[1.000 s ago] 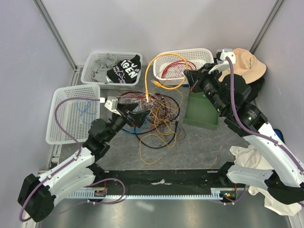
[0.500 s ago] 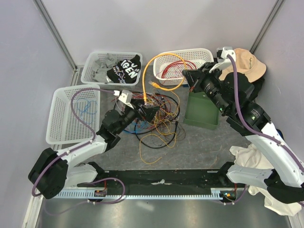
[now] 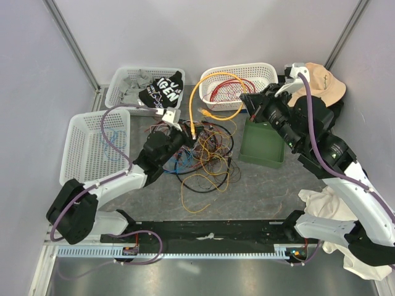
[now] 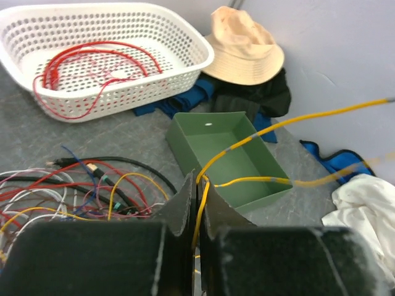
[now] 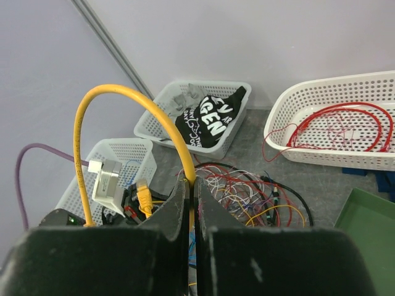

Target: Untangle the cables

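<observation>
The cables [image 3: 207,154] lie in a loose heap of black, red, yellow, white and blue wires mid-table, seen also in the left wrist view [image 4: 80,191] and the right wrist view [image 5: 247,191]. My left gripper [image 3: 187,132] is held above the back of the heap and is shut on a yellow cable [image 4: 247,145] that stretches off to the right from its jaws [image 4: 199,185]. A thick yellow cable [image 5: 117,95] arches up between the arms. My right gripper [image 3: 245,102] is shut on it [image 5: 191,185], and its yellow plug [image 5: 144,198] hangs by the left wrist.
A white basket [image 3: 262,69] at the back holds red cables [image 3: 231,87]. A second one [image 3: 123,79] holds clothing, and a third [image 3: 77,132] at left holds a blue wire. A green box [image 3: 262,148], a tan hat [image 3: 322,83] and a white cloth [image 3: 333,206] lie right.
My left arm has moved forward and right above the heap, and its gripper has gone from open to shut on the yellow cable. The right arm has barely moved.
</observation>
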